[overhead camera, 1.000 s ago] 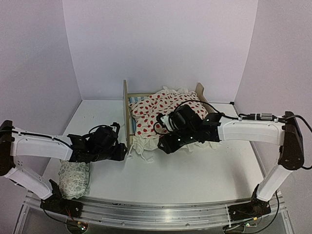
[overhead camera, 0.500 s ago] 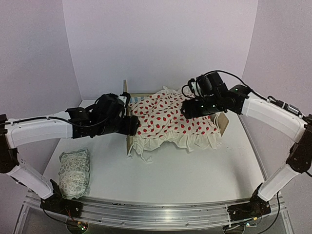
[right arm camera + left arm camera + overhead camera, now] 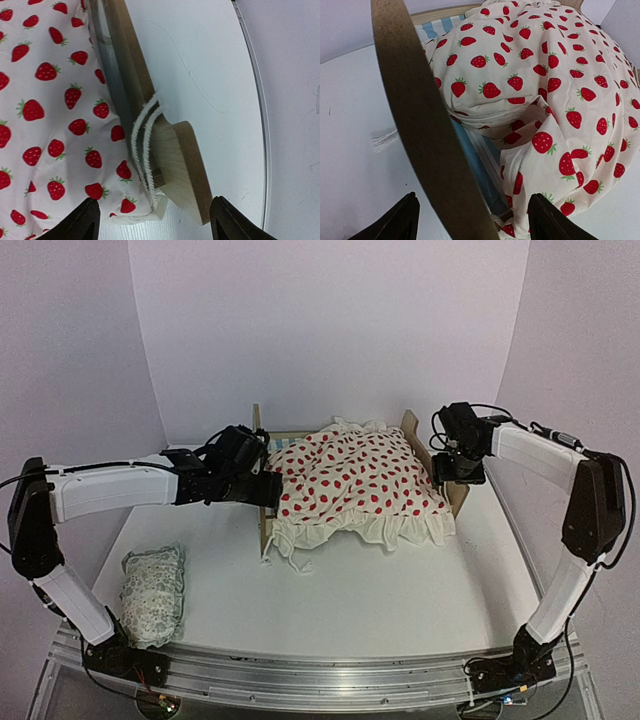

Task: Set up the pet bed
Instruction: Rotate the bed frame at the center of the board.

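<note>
- Find pet bed at rear centre of table, lying crosswise, close to back wall.
- Inside frame, note striped mattress, almost wholly under strawberry blanket; ruffled hem spills over near side onto tabletop.
- See left gripper spread wide, astride tall rounded end board, pinching nothing.
- See right gripper spread too, astride low end board and blanket corner, nothing held.
- Note pillow outside bed, near front left edge, well apart.
- Mark open room on tabletop between bed's near side and arm bases; less beside low end board, near right table edge.
</note>
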`<state>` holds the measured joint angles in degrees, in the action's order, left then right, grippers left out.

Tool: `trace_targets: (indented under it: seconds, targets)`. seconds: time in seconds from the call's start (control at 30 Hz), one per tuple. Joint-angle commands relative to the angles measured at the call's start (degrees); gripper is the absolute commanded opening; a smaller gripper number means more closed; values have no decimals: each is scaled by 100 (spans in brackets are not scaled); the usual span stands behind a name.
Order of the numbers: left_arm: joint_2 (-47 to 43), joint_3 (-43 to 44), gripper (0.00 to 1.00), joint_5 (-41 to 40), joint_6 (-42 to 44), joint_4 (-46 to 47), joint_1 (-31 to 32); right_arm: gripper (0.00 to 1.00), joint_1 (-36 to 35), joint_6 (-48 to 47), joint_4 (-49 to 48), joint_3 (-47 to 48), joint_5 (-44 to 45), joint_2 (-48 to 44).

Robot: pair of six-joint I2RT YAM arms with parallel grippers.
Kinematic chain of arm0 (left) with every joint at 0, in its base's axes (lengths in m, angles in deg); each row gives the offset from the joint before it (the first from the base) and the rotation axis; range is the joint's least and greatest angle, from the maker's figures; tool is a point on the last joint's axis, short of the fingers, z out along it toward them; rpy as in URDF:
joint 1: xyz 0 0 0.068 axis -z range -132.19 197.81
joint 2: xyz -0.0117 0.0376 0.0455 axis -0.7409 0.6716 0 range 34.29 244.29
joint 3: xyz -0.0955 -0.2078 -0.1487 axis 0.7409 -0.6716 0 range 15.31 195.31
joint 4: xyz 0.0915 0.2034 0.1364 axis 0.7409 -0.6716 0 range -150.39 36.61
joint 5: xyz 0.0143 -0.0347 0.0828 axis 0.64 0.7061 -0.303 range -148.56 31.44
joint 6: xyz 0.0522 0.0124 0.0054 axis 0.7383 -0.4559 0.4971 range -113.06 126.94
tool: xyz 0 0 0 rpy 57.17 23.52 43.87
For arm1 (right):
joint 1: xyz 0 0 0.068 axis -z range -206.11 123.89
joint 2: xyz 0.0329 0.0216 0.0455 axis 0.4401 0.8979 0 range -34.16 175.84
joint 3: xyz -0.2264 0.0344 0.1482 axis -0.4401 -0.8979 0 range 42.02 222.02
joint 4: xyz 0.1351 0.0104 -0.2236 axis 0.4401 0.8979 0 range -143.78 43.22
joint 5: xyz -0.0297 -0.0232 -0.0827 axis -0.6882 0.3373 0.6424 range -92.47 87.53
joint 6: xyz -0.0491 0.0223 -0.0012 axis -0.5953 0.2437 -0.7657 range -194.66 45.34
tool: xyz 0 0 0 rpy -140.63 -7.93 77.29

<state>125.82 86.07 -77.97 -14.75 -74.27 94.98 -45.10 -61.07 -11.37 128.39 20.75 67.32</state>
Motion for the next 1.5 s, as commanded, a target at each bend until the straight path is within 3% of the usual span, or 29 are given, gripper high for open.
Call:
trace_targets:
  seconds: [0.0,0.33,0.4,0.5,0.73,0.83,1.03,1.2,1.47]
  targets:
    - [61,163,76,103,166,78,-144,75,312,-9,87,146,7,67]
    - [217,140,74,84,266,-55,-406,59,617,-111,-287,-155,-594,109]
    - [221,133,74,89,314,-44,-448,51,621,-176,-417,-213,-875,144]
    - [252,169,73,104,410,-58,-501,30,618,-230,-450,-260,-961,131]
    - [258,177,73,122,650,-57,-799,16,619,120,-445,-653,-1526,-270]
    - [224,136,73,120,890,25,-959,16,588,556,-447,-957,-1870,-610]
    - [292,160,73,59,1591,169,-1318,25,115,1346,-348,-1661,-2142,-1417]
    - [548,185,74,231,2503,381,-1511,33,-712,1958,-200,-2040,-2175,-1873]
    - [1094,413,74,427,3228,755,-1934,33,-1973,2979,62,-2527,-1755,-2355]
